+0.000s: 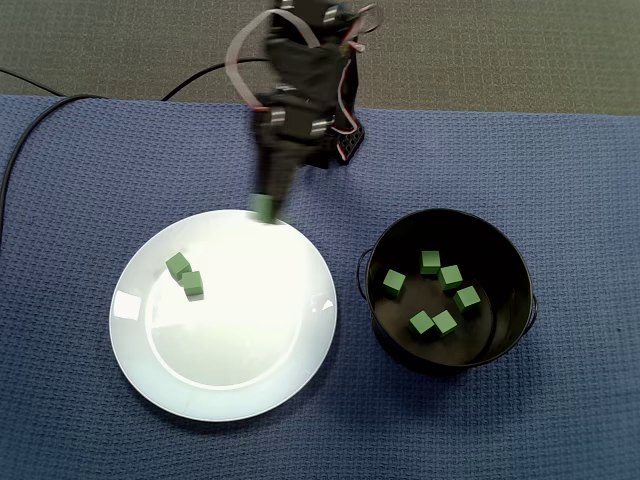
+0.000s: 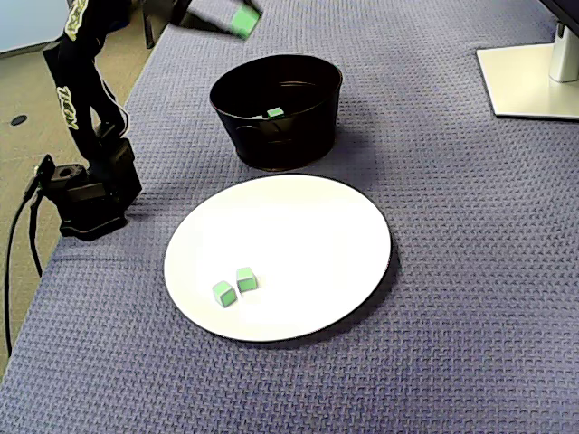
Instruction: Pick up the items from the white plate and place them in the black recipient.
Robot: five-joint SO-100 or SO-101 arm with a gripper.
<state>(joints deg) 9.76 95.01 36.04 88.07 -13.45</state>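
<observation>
Blue cloth (image 1: 80, 180) over tabletop. Tool (image 1: 264, 206) clamped on one green cube (image 2: 244, 20), raised near plate (image 1: 230, 385) rim, not yet over pot (image 1: 505, 340). Six cubes (image 1: 451, 276) already in pot; two cubes (image 1: 185, 274) left on plate; task well past halfway

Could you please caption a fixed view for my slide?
The gripper holds one cube aloft; two cubes lie on the plate, six cubes in the bucket.
</observation>
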